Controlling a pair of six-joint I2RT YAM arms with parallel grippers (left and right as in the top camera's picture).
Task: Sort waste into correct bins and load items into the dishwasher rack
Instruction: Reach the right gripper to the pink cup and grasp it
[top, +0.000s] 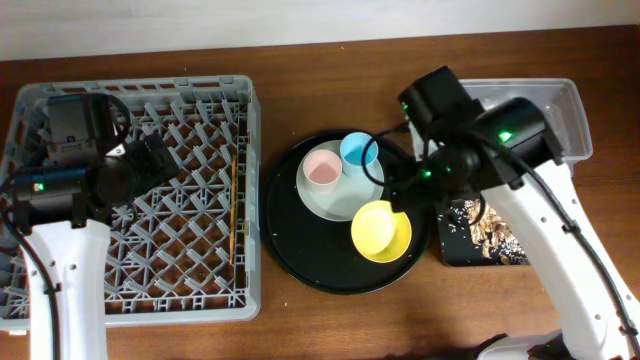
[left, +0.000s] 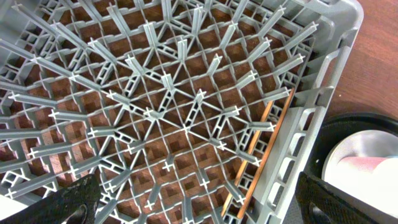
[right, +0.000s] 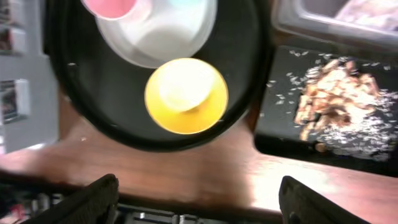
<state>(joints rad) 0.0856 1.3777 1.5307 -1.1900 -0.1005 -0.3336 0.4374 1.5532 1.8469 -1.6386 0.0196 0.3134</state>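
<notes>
The grey dishwasher rack (top: 60, 300) fills the left; wooden chopsticks (top: 235, 205) lie along its right side, also in the left wrist view (left: 264, 149). My left gripper (left: 193, 208) is open and empty above the rack floor (left: 155, 112). The pink cup (top: 322, 168) and blue cup (top: 356, 149) stand on the pale plate (top: 345, 200). The yellow bowl (top: 381, 230) sits beside them, also in the right wrist view (right: 186, 94). My right gripper (right: 199, 199) is open and empty, over the right side of the round black tray. Food scraps (top: 490, 232) lie in the shallow black tray (top: 450, 250).
The plate and bowl rest on a large round black tray (top: 290, 250). The clear plastic tub (top: 570, 110) stands at the back right, partly under my right arm. Bare wooden table lies in front of the round tray (right: 205, 162).
</notes>
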